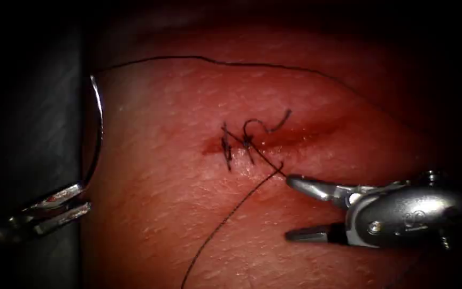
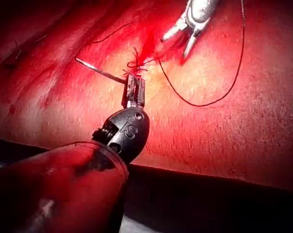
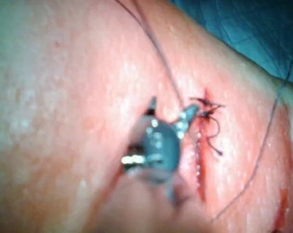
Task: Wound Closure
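Observation:
The tissue (image 1: 188, 214) has a cut (image 1: 290, 136) with dark stitches and a knot (image 1: 247, 142) at its left end, and a short cut end of thread (image 1: 282, 120) curls above them. My left tool (image 1: 54, 206) is far left of the cut, off the tissue's edge, jaws shut on the curved needle (image 1: 100, 123) near its lower end. The needle arcs upward, free of the tissue. My right tool (image 1: 290, 207) lies just right of the stitches with its jaws open and holds nothing. Its upper jaw tip is close to the thread (image 1: 231, 214). The left wrist view shows the left tool (image 2: 133, 90) holding the needle (image 2: 100, 72).
From near the needle's upper end a thread (image 1: 252, 65) crosses the top of the tissue to the right. Another strand runs from the knot down to the picture's lower edge. Red fluid (image 1: 306, 134) stains the cut. A dark surface (image 1: 28, 134) lies left of the tissue.

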`<state>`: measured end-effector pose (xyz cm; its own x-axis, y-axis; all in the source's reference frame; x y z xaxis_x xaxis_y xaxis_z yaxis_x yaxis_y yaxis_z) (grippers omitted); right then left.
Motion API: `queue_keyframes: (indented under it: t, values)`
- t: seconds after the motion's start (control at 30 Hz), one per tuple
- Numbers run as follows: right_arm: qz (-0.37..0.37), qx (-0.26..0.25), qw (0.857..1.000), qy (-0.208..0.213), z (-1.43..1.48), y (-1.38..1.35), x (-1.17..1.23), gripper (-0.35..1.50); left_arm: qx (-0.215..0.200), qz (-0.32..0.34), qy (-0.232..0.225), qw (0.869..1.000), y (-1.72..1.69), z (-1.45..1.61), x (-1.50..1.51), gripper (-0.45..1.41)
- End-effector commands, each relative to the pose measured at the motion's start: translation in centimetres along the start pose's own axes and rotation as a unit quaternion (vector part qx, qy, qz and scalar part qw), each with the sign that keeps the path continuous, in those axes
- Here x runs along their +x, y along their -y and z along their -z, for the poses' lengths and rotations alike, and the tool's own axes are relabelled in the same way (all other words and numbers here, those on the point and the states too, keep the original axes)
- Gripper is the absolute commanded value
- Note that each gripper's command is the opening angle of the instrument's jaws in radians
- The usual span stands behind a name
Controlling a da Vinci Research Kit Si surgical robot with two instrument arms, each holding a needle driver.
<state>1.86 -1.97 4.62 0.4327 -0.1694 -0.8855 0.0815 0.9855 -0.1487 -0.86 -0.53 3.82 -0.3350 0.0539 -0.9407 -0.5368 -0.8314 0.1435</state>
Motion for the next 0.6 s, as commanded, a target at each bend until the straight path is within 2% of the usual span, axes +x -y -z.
queue_keyframes:
  t: [0.03, 0.23, 0.37, 0.6]
  values:
    - [0.001, -0.002, 1.000, 0.002, -0.15, 0.03, -0.06, 1.13, -0.001, 0.001, 0.000, 1.000, -0.06, -0.05, -0.05, -0.45]
    - [0.043, -0.014, 0.999, 0.011, -0.35, 0.00, -0.02, 1.11, -0.001, 0.000, -0.001, 1.000, -0.07, -0.05, -0.05, -0.45]
    - [0.075, -0.005, 0.996, 0.051, -0.48, 0.02, -0.03, 0.96, -0.001, 0.000, -0.001, 1.000, -0.07, -0.05, -0.05, -0.45]
    - [0.103, 0.008, 0.989, 0.104, -0.63, 0.11, -0.08, 0.88, -0.001, 0.000, -0.001, 1.000, -0.07, -0.03, -0.05, -0.45]
